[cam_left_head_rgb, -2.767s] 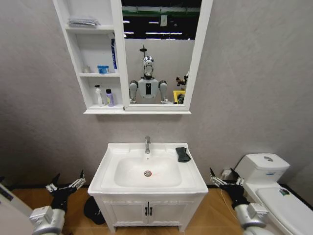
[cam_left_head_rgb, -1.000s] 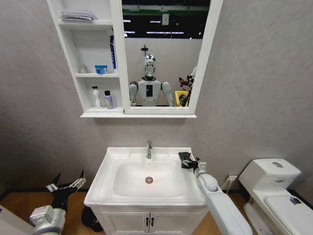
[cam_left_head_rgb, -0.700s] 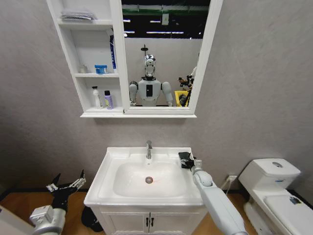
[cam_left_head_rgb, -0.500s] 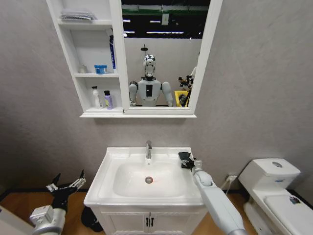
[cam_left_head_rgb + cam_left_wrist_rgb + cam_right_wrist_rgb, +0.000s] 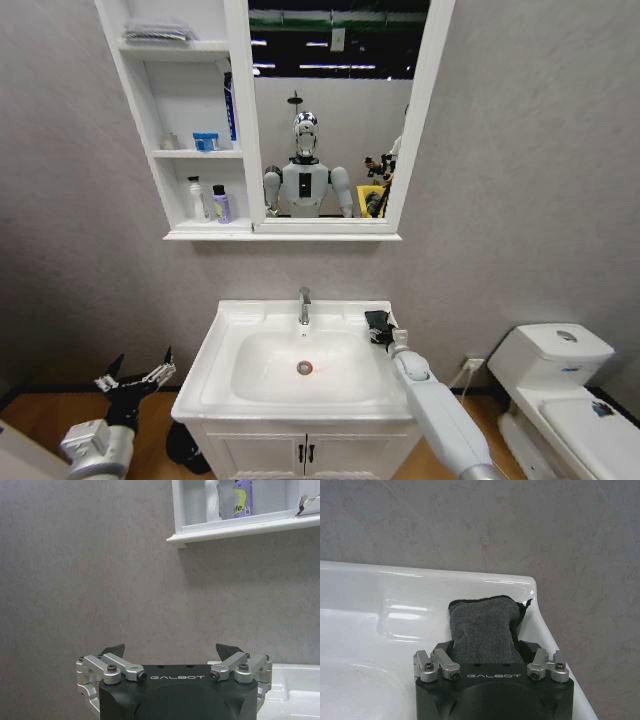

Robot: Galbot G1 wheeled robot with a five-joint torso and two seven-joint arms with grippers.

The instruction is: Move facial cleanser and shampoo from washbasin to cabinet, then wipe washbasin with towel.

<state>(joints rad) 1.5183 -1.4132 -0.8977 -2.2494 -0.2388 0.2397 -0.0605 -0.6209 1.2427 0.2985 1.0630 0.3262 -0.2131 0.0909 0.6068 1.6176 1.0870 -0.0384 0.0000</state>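
Grey cloth: the towel (image 5: 485,628) is a small dark, fuzzy folded pad, one corner curling up.
Left gripper (image 5: 133,380): low beside the vanity, well apart from the basin, fingers (image 5: 111,649) spread wide with nothing between them (parked).
Cabinet (image 5: 182,125): white shelves left of the mirror; a white bottle (image 5: 195,198) and a purple bottle (image 5: 220,203) stand on the bottom shelf.
Washbasin (image 5: 250,318): white, glossy, tap at the back.
Towel place: on the basin's back right corner ledge.
Right gripper (image 5: 385,334): arm stretched forward over the basin's right edge, fingers straddling the towel's near end; I cannot tell whether they pinch it.
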